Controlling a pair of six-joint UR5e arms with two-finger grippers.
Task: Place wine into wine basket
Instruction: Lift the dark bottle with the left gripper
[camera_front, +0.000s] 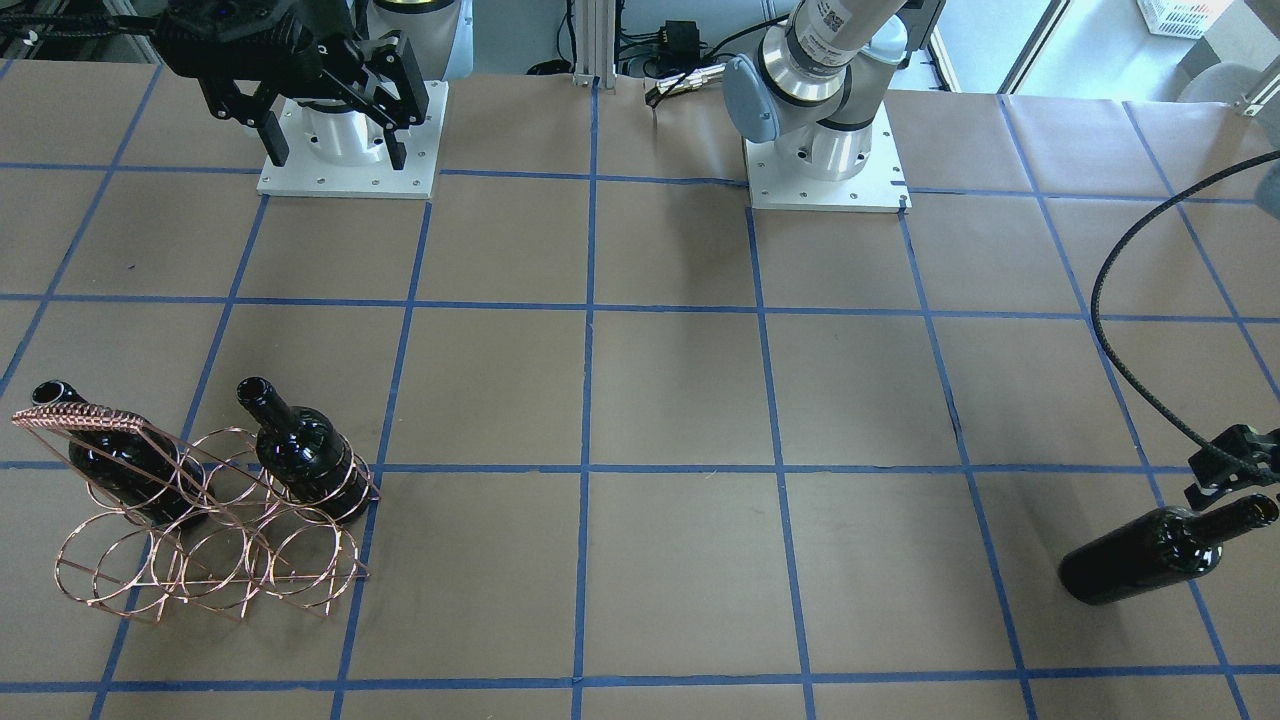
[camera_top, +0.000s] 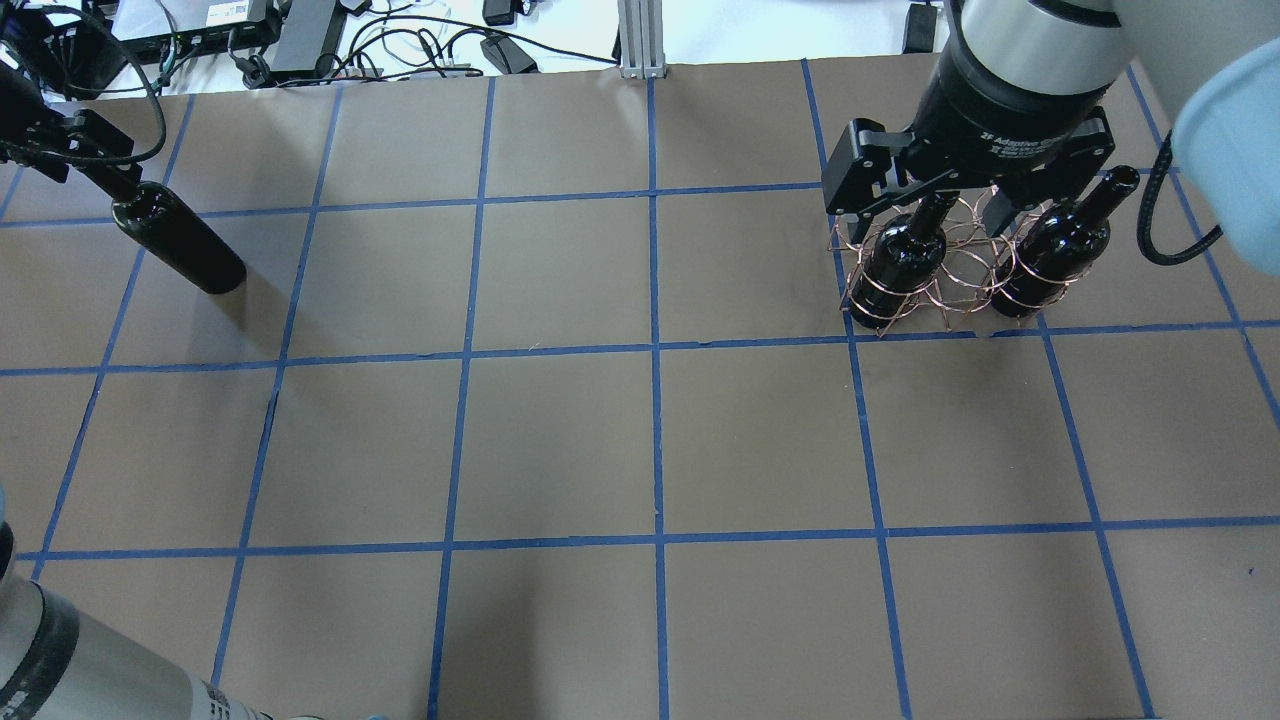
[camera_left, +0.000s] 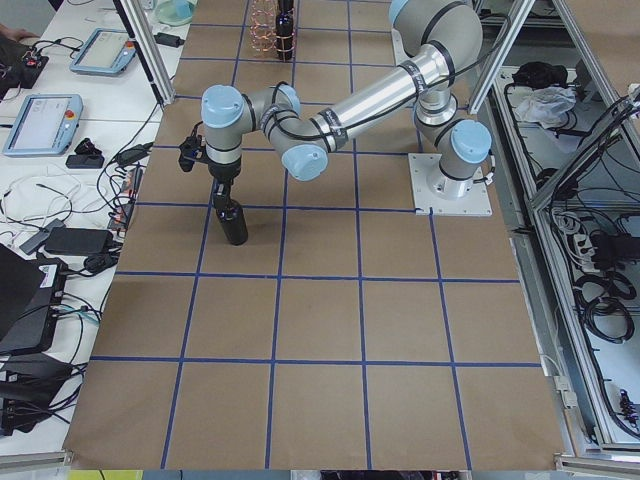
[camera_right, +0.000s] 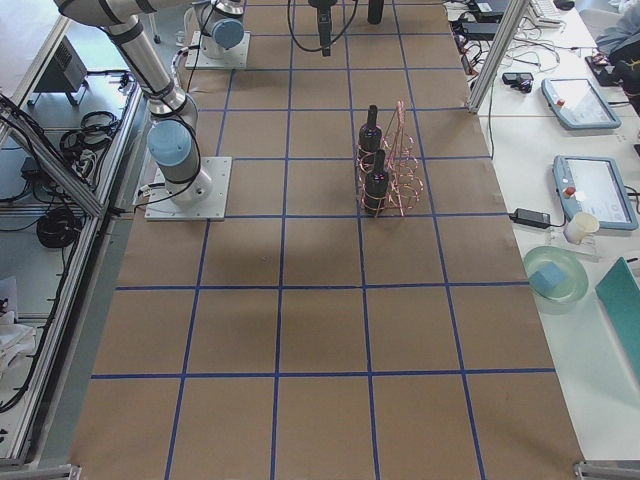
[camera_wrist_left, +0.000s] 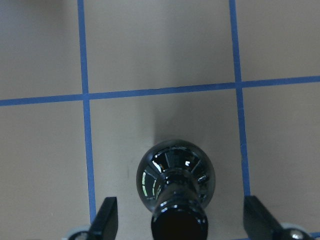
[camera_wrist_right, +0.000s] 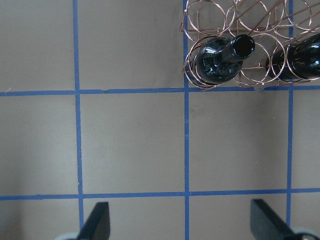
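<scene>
Wine basket: stands on the table on the robot's right side, out in front of the right arm's base. Its long axis runs across the table and its braided bar is on top.
Racked wine bottles: two, in the end rings of the row nearer the robot. They sit steeply, bases down, with open necks up and leaning toward the robot.
Loose wine bottle: upright on the table at the robot's far left, well apart from the basket. Its long axis is vertical, neck up.
Left gripper: directly over the loose wine bottle, with the neck midway between its fingers. They are spread wide, with a clear gap on each side and no contact.
Right gripper: fingers spread wide and holding nothing, high up by its own base and apart from the basket.
Left wrist view: the only one that shows the gaps beside the neck. In the overhead view the gripper body covers the bottle's mouth.
Overhead view: the right gripper overlaps the basket in the picture, while the front-facing view shows the two well apart.
Right wrist view: the basket and both racked necks sit at the top edge, off to one side of the fingers.
</scene>
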